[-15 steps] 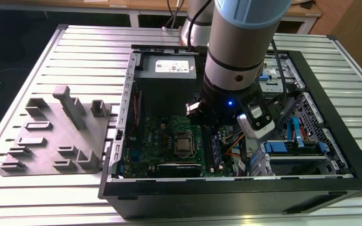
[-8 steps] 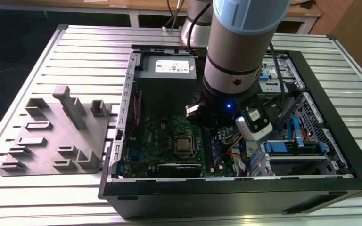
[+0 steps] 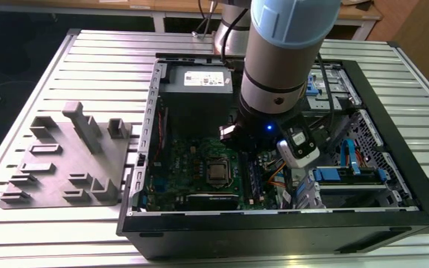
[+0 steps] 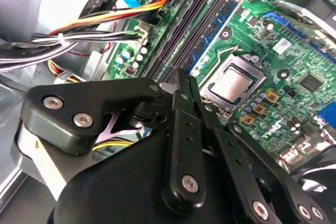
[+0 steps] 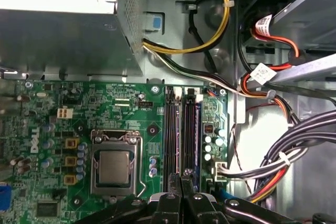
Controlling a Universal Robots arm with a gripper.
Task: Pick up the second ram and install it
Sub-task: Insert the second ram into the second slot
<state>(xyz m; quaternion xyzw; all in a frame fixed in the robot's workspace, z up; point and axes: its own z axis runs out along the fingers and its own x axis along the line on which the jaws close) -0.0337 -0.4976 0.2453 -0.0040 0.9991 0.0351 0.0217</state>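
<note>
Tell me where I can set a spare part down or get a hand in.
Free: the bare table slats behind the grey tray, and the strip in front of it. Crowded: inside the case, the arm hangs over the board and cable bundles pack the side beside the memory slots.

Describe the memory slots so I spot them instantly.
Inside the open black case, find the green motherboard. Between its square silver processor socket and the bundled cables run the memory slots: long, narrow, dark parallel rails among small chips and capacitors.
</note>
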